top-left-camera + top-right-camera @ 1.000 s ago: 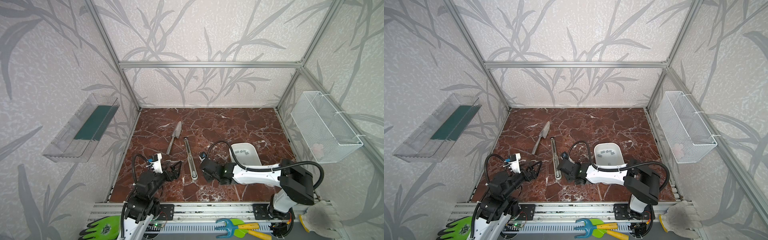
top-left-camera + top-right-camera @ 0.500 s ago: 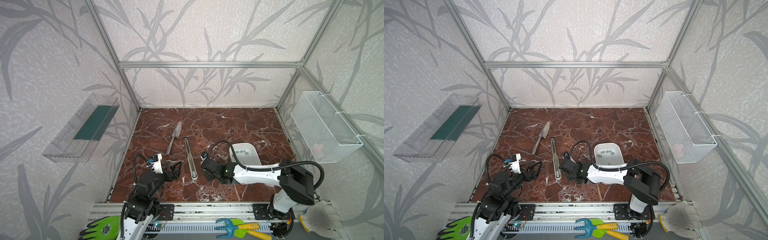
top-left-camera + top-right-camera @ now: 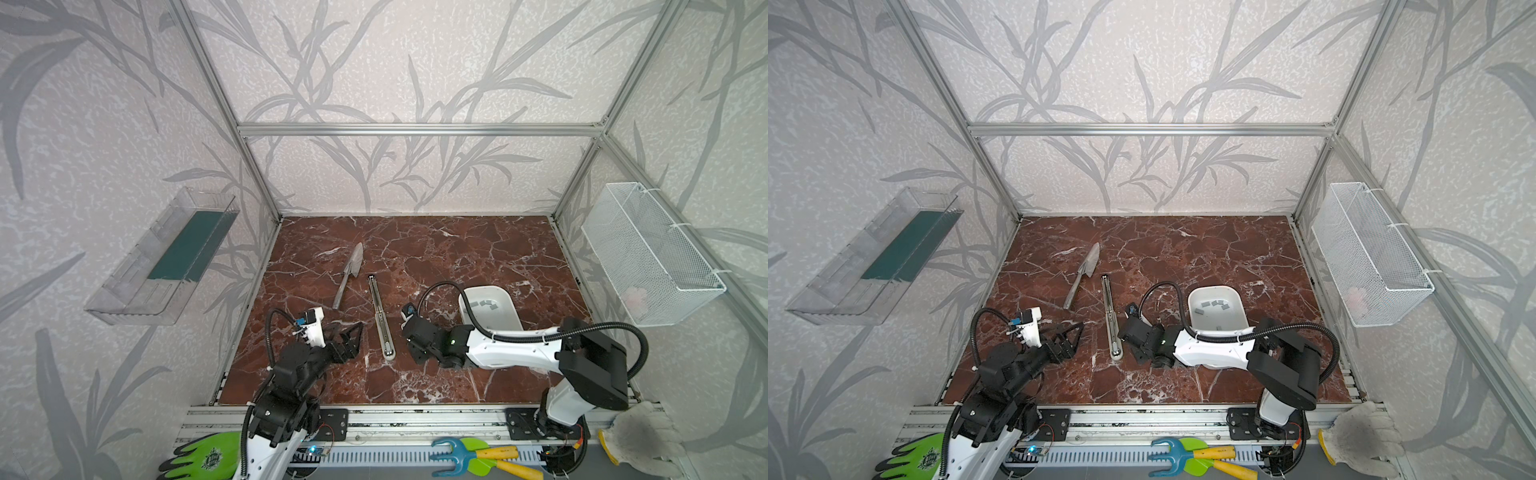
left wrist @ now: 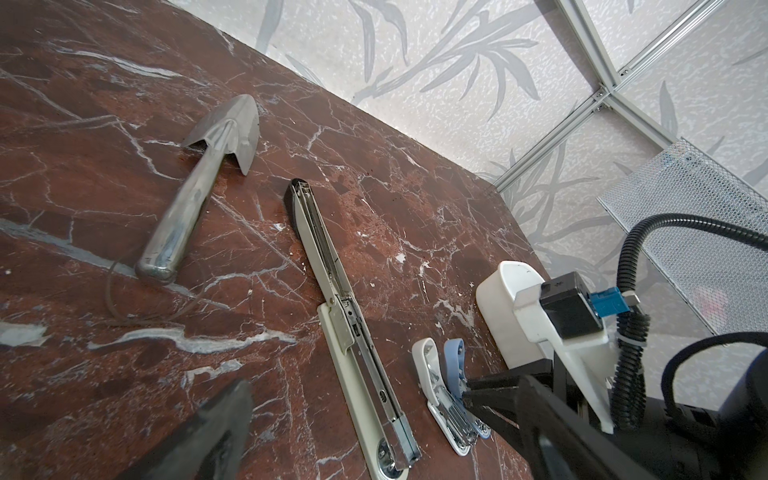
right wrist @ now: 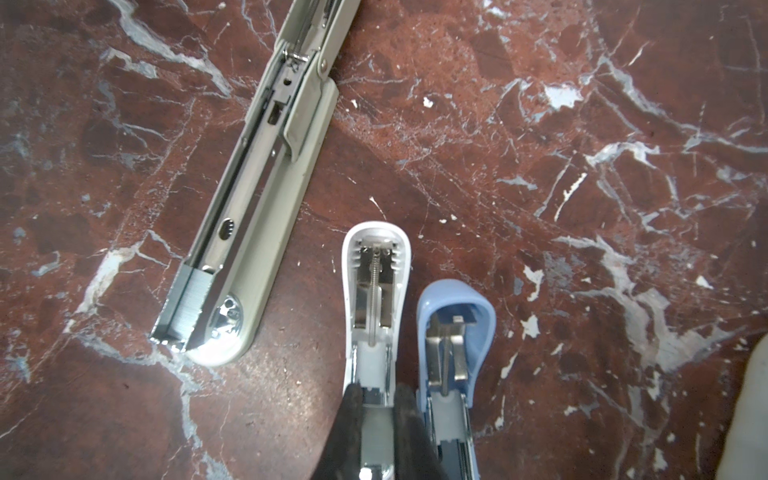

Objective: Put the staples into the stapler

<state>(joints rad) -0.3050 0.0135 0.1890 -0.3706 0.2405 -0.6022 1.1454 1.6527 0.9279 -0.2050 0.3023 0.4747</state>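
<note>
Staples [image 3: 485, 303] lie in the tray [image 3: 503, 321]; my right gripper [image 5: 376, 409] pinches the rail of the white stapler [image 5: 376, 266], left gripper [image 3: 347, 332] wide. Loading is in hand, I judge; next, seat a strip squarely.

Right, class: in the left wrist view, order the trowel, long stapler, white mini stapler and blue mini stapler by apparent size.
1. long stapler
2. trowel
3. white mini stapler and blue mini stapler: alike, blue partly hidden, so unranked.
</note>
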